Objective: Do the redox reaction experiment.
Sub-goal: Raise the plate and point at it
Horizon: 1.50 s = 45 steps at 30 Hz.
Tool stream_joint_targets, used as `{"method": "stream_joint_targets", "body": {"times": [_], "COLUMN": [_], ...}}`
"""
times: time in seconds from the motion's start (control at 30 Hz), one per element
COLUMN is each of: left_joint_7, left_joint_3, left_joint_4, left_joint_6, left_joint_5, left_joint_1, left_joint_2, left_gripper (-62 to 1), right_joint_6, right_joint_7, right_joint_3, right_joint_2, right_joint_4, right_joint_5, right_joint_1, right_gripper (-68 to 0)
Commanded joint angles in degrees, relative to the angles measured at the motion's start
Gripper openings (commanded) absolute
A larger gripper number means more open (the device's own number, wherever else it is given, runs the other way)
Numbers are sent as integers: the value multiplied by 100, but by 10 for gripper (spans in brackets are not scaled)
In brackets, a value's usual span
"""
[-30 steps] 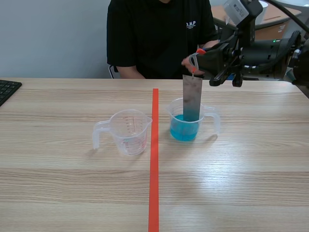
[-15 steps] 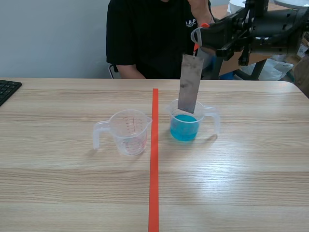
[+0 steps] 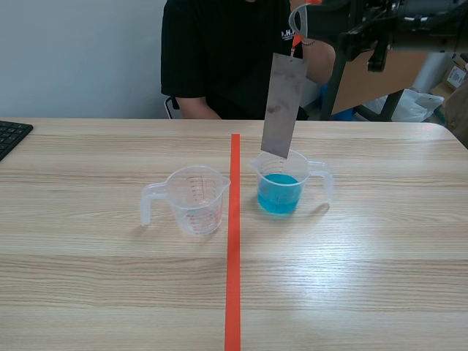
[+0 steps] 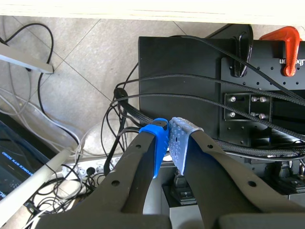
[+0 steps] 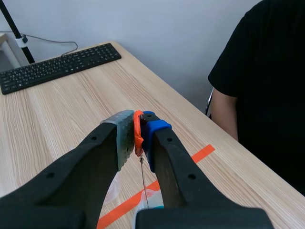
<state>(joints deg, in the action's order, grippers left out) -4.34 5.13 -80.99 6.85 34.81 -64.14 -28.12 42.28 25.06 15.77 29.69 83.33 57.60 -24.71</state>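
A grey metal plate point(image 3: 281, 104) hangs tilted on a thin wire from an orange clip point(image 5: 138, 138). My right gripper point(image 5: 138, 125) is shut on that clip, high over the table, a little right of the middle. The plate's lower edge hovers just above the rim of a clear measuring cup of blue liquid point(image 3: 281, 191), right of the tape line. An empty clear measuring cup point(image 3: 194, 199) stands left of the line. My left gripper point(image 4: 169, 133) is shut on nothing and looks down at cables and a black box on the floor; it is absent from the scene view.
An orange-red tape line point(image 3: 233, 241) runs down the middle of the wooden table. A black keyboard point(image 3: 11, 135) lies at the far left edge. A person in a black shirt point(image 3: 227, 58) sits across the table, close behind the hanging plate.
My right arm has risen, lifting the plate out of the blue liquid until it hangs above the cup. The plate now leans a little to the left.
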Motion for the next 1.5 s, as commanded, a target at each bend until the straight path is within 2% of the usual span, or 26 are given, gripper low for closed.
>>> {"method": "stream_joint_targets", "body": {"times": [0.0, 0.33, 0.4, 0.53, 0.8, 0.87, 0.97, 1.03, 1.2, 1.33, 1.47], "left_joint_7": [-35, -42, -153, -402, -376, -339, -339, -339, -348, -361, -332], "left_joint_3": [24, 26, 26, 26, 210, 225, 223, 216, 70, -254, -920], "left_joint_4": [-42, -46, -46, -109, -595, -649, -651, -651, -651, -651, -651], "left_joint_6": [15, 66, 195, 522, 732, 754, 966, 1099, 1202, 1246, 1241], "left_joint_5": [13, 13, 13, 15, 118, 238, 319, 319, 317, 313, 232], "left_joint_1": [-61, -59, -59, -59, 192, 420, 892, 1316, 2496, 3467, 4555], "left_joint_2": [-35, -133, -245, -638, -1611, -1851, -2153, -2260, -2406, -2446, -2441], "left_gripper": [-562, -562, -562, -562, -562, -562, -562, -562, -562, -562, -562], "right_joint_6": [44, 44, 44, 44, 44, 44, 44, 44, 44, 44, 44], "right_joint_7": [-17, 186, 188, 232, 297, 317, 317, 317, 315, 315, 313], "right_joint_3": [-149, -271, -271, -271, -271, -271, -271, -271, -271, -271, -271], "right_joint_2": [61, 61, 61, 61, 61, 61, 61, 61, 59, 59, 59], "right_joint_4": [111, 245, 269, 339, 352, 352, 352, 352, 352, 352, 352], "right_joint_5": [142, 323, 363, 411, 461, 459, 461, 461, 461, 461, 461], "right_joint_1": [-116, -116, -116, -116, -116, -114, -114, -114, -111, -111, -107], "right_gripper": [-662, -662, -662, -662, -662, -662, -662, -662, -662, -662, -662]}}
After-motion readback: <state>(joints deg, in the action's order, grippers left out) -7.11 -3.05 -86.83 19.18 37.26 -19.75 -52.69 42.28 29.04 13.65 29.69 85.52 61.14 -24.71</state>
